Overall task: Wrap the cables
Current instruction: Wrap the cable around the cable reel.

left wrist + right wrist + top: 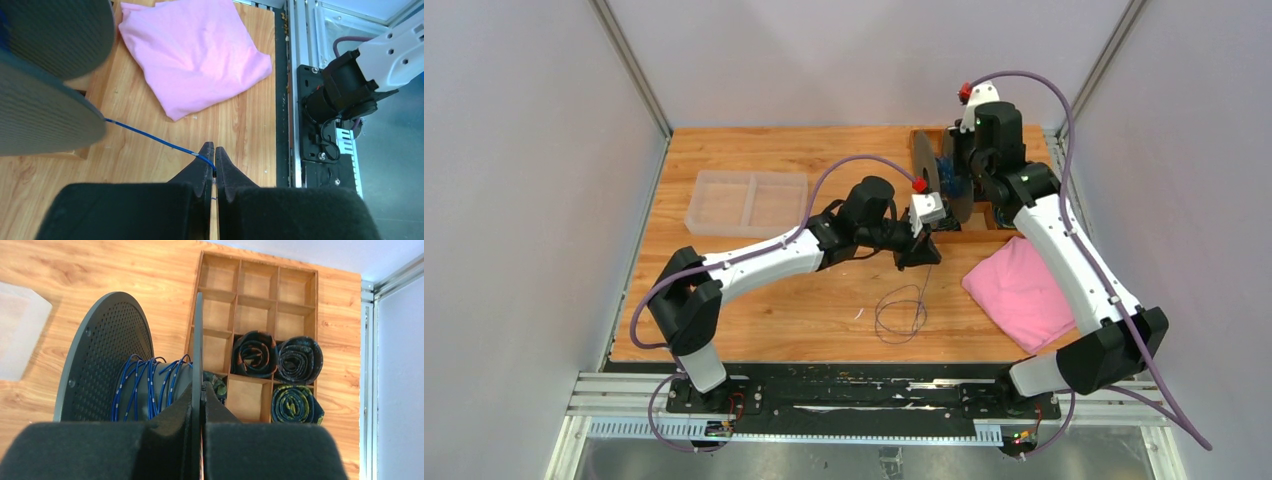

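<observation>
The left gripper has its fingers together, and a thin blue cable is pinched between the tips. From this pinch the cable runs in a nearly straight line over the wood to the spool, where it goes out of sight behind the flange. Farther out lies a pink cloth, which touches neither the cable nor the spool.

The right gripper is also closed. It clamps the thin edge of one spool flange, and I think it is there to keep the spool steady.

The cable looks very light, limp and smooth. My judgement is that it can slip through the pads and will not keep a shape, so it must stay under a little tension. A good place to hold it is close to the spool, on the straight part and not on the loops.

The right wrist view shows the blue turns already lying on the spool core. It also shows a wooden box with compartments, just beside the spool, and rolled bundles in some of them. Only the top view shows the loose loops of cable on the table, near the left gripper, and a clear tray well apart.
</observation>
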Tool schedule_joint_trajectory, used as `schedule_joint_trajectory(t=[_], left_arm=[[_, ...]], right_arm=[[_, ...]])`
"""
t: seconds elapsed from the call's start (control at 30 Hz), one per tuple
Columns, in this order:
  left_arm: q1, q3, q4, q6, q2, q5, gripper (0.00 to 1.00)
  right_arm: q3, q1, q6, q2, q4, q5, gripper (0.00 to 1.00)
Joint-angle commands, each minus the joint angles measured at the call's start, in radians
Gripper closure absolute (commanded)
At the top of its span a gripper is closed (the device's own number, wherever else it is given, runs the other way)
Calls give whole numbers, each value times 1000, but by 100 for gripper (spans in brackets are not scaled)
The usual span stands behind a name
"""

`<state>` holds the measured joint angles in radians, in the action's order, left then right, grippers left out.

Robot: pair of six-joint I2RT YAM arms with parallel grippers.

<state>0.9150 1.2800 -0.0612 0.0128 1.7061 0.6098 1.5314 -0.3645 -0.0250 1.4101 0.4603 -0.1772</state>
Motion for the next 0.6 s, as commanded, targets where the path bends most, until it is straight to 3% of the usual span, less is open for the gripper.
schedule_joint_trajectory(t=[0.0, 0.23, 0.57], left_arm=[[15, 136, 212, -55, -15, 42, 97], [10, 310, 439, -119, 0, 3, 100], [-90, 422, 536, -50, 22, 14, 96]], right_arm=[[-74, -31, 63, -29, -183, -82, 99], [-200, -48, 130, -79, -250, -92, 99], [-326, -60, 161, -161, -253, 0, 99]])
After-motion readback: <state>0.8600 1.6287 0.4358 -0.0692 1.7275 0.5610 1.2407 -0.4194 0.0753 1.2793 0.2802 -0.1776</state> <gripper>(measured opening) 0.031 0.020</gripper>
